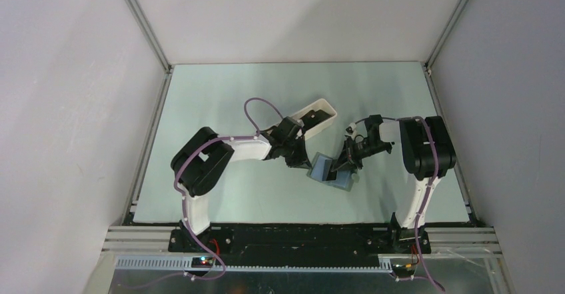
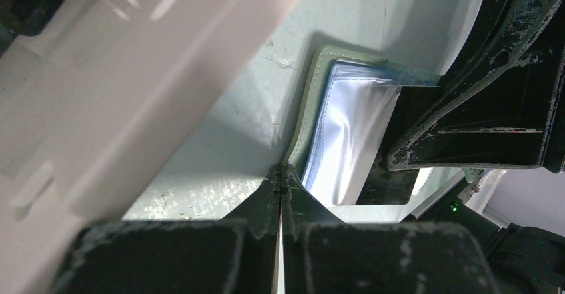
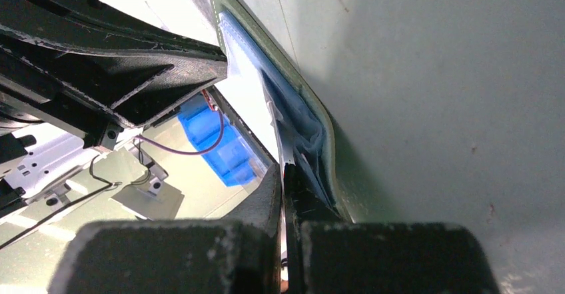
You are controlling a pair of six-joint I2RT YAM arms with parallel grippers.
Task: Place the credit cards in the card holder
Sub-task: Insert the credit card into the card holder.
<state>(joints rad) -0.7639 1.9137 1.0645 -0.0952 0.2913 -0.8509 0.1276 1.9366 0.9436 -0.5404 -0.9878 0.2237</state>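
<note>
- One card holder (image 1: 325, 169) lies open on the tabletop (image 1: 220, 101), blue inside up. It sits between the two tools, its long axis running far-left to near-right.
- The left tool (image 2: 281, 174) has its jaws together and empty, tip at the holder's green left edge.
- The right tool (image 3: 286, 174) is the nearer one, jaws together at the inner pocket. I cannot tell whether a card is pinched.
- One white tray (image 1: 328, 122) lies just beyond; the dark credit cards (image 1: 318, 115) inside cannot be counted.

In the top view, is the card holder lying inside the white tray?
No, the card holder lies open on the table, apart from the white tray.
</note>
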